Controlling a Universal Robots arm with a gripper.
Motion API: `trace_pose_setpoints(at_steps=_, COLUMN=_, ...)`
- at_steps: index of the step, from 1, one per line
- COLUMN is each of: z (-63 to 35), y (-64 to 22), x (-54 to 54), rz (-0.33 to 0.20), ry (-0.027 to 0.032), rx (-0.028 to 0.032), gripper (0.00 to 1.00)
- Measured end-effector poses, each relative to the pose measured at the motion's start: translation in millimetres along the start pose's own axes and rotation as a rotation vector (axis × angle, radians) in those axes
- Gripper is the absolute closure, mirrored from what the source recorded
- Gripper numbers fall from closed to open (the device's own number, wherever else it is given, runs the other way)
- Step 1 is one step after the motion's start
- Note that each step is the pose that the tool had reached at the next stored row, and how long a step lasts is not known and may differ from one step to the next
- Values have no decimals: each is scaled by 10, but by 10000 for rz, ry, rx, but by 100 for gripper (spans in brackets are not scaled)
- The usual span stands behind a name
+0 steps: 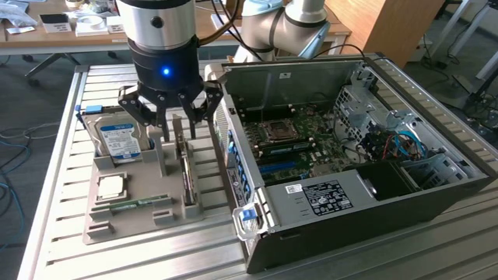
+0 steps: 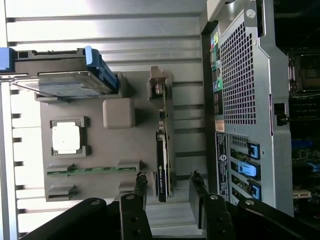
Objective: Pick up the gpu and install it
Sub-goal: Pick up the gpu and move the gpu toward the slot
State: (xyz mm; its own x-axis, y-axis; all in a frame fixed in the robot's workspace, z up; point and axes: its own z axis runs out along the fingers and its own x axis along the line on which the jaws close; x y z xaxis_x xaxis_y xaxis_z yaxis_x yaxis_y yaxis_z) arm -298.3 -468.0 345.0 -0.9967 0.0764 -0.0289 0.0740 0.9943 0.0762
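Bench with the arm poised over the parts holder. The black multi-fingered gripper (image 1: 169,123) (image 2: 167,184), on a silver and black wrist lit by a blue lamp, hangs above the grey moulded parts tray (image 1: 140,224) (image 2: 100,152). Its fingers (image 2: 140,181) are spread wide and grasp nothing.

The gpu (image 1: 186,175) (image 2: 163,155) is a thin card with a dark face, a green board edge and a pale metal end bracket. It stands on its long edge in a slot of the tray, on the side nearest the computer. In the wrist view one end of the card lies in line with the gap between the spread fingers. In the exterior view the fingertips are over the card's far end; whether they touch it cannot be told.

Other parts sit in the same tray:
- The silver hard drive with a blue-white label and blue side rails (image 1: 121,140) (image 2: 65,85) leans in its cradle.
- The square silver processor (image 1: 111,186) (image 2: 66,138) lies flat in its recess.
- The narrow green memory stick (image 1: 132,204) (image 2: 92,171) rests just beside the processor.

The open black and grey desktop computer case (image 1: 404,192) (image 2: 245,100) lies on its side at the exterior view's right (green motherboard (image 1: 300,137) exposed, card slots unoccupied). Tray and case rest on the slatted aluminium table (image 1: 62,175) (image 2: 100,30).
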Motion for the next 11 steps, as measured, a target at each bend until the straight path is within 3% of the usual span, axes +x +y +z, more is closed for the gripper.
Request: trace_pose_setpoints(at_steps=11, z=112, y=-8, x=3, rz=1, ry=5, rx=-35, gripper=53)
